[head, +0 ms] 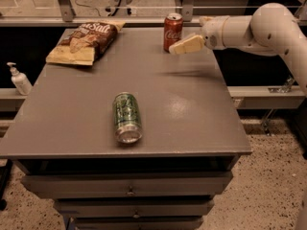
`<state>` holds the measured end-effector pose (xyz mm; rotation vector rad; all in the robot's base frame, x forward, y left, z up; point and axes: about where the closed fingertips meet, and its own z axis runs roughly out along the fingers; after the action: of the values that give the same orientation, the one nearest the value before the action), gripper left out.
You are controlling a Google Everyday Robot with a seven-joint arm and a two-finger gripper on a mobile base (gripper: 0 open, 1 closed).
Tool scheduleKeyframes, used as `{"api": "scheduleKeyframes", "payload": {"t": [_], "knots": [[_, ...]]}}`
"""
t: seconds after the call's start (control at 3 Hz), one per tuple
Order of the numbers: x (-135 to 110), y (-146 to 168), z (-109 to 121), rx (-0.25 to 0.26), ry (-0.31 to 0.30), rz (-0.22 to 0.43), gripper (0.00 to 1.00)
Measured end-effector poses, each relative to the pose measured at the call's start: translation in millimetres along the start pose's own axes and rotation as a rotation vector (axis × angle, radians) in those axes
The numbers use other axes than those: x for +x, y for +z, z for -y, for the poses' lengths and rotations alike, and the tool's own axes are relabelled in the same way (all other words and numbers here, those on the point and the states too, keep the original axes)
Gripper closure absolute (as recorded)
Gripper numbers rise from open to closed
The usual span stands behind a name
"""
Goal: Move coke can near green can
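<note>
The coke can (172, 31), red with white script and a silver top, stands upright at the far edge of the grey table (192, 109), right of centre. The green can (127, 117) lies on its side near the table's front, its silver end towards me. My gripper (188, 36) hangs on the white arm (259, 30) coming from the right. It is open and empty, just right of the coke can and at its height. One cream finger (187, 45) reaches to the can's near right side; I cannot tell whether it touches.
A brown and cream chip bag (86, 41) lies at the table's far left corner. A white pump bottle (19, 79) stands on a ledge left of the table. Drawers sit below the tabletop. A metal rail runs behind the table.
</note>
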<state>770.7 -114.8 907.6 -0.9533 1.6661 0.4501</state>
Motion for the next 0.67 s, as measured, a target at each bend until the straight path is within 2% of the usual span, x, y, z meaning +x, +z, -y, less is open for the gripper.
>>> {"api": "scheduleKeyframes", "payload": {"t": [0.67], "knots": [[-14.4,47.8,46.5,0.064,-0.001,0.098,0.0]]}}
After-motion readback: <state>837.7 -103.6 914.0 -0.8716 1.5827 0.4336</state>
